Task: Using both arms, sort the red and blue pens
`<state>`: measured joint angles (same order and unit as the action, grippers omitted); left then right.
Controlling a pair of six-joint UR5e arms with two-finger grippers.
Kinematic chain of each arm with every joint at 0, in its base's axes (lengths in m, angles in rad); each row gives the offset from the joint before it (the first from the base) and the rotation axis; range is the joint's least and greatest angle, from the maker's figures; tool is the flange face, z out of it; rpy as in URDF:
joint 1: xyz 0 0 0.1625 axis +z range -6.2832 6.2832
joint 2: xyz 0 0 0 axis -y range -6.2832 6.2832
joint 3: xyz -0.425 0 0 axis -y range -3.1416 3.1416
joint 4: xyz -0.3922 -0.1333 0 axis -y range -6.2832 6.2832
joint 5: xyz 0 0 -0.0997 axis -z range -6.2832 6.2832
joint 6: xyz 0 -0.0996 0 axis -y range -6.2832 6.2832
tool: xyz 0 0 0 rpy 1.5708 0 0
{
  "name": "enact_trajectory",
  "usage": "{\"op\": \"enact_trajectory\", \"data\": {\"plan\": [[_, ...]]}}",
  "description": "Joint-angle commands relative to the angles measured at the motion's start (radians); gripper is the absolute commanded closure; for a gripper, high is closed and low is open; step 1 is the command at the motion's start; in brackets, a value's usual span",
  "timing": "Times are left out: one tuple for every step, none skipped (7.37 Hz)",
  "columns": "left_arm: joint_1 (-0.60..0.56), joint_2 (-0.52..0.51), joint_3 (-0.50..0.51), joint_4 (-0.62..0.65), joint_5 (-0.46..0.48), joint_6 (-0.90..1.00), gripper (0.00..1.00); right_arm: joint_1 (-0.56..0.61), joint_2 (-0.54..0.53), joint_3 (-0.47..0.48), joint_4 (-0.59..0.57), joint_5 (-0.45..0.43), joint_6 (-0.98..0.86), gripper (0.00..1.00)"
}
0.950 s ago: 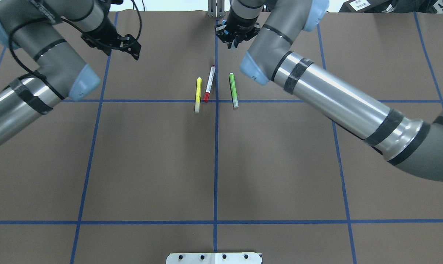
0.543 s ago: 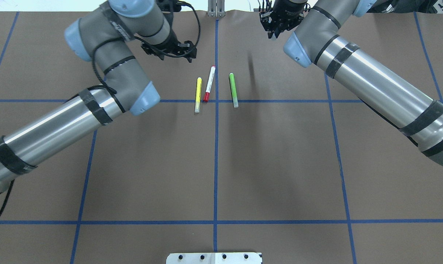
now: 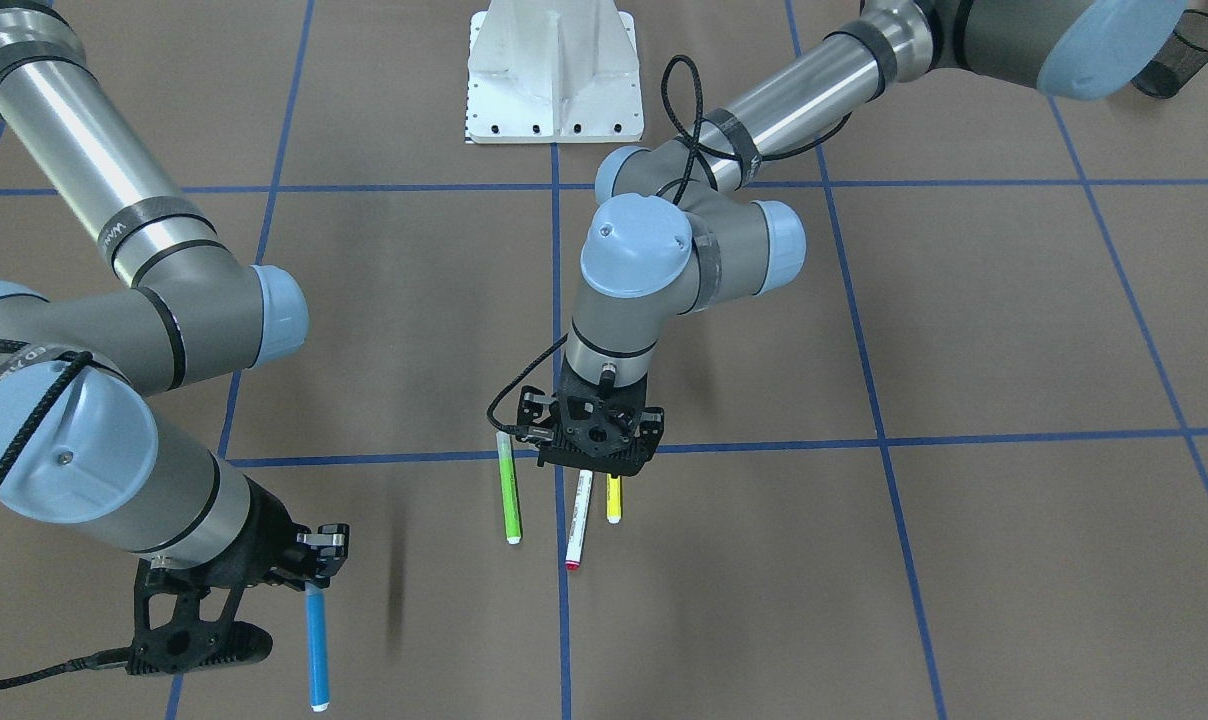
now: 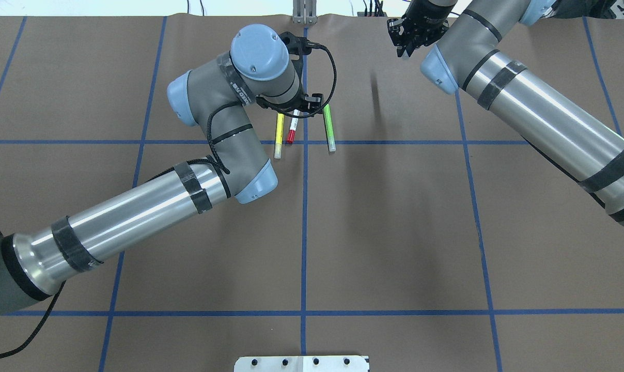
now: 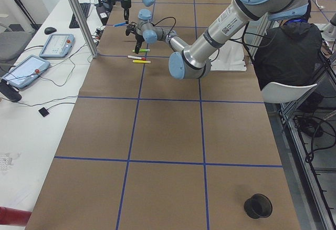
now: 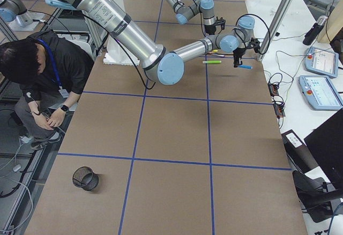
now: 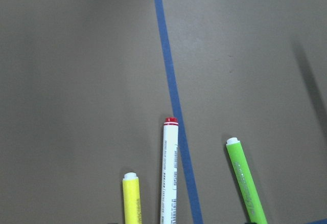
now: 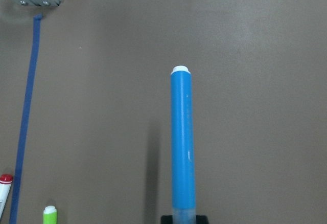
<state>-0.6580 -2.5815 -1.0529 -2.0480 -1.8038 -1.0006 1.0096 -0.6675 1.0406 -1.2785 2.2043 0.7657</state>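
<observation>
The red pen (image 3: 576, 520) has a white barrel and lies on the brown table between a yellow marker (image 3: 614, 500) and a lime-green marker (image 3: 509, 490). My left gripper (image 3: 596, 468) hovers right over its capped end, open, holding nothing. In the left wrist view the red pen (image 7: 168, 178) runs up the middle beside a blue tape line. The blue pen (image 3: 316, 645) hangs above the table, with my right gripper (image 3: 309, 583) shut on its upper end. The right wrist view shows the blue pen (image 8: 182, 147) pointing away. From overhead the left gripper (image 4: 293, 111) covers the red pen's (image 4: 292, 132) far end.
The yellow marker (image 4: 278, 135) and green marker (image 4: 329, 126) flank the red pen. The white base plate (image 3: 554, 70) is on the robot's side. A black mesh cup (image 6: 86, 178) stands at one far corner, another (image 5: 258, 205) at the other end. A seated person (image 6: 37, 68) is beside the table.
My left arm has swung from the far left to directly above the three pens. My right gripper has moved right, away from the table's middle line.
</observation>
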Motion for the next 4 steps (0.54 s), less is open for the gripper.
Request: {"op": "enact_trajectory", "data": {"plan": [[0.028,-0.003,0.054,-0.054,0.029,0.000,0.30,0.001,-0.004,0.001,0.001,0.005,0.000,1.00],[0.028,-0.002,0.054,-0.054,0.028,0.000,0.32,0.001,-0.004,0.001,0.001,0.005,0.000,1.00],[0.028,0.000,0.056,-0.054,0.027,0.000,0.38,0.001,-0.004,0.001,0.001,0.005,0.000,1.00],[0.029,0.003,0.056,-0.054,0.026,0.000,0.39,0.001,-0.003,0.001,0.001,0.005,0.000,1.00]]}}
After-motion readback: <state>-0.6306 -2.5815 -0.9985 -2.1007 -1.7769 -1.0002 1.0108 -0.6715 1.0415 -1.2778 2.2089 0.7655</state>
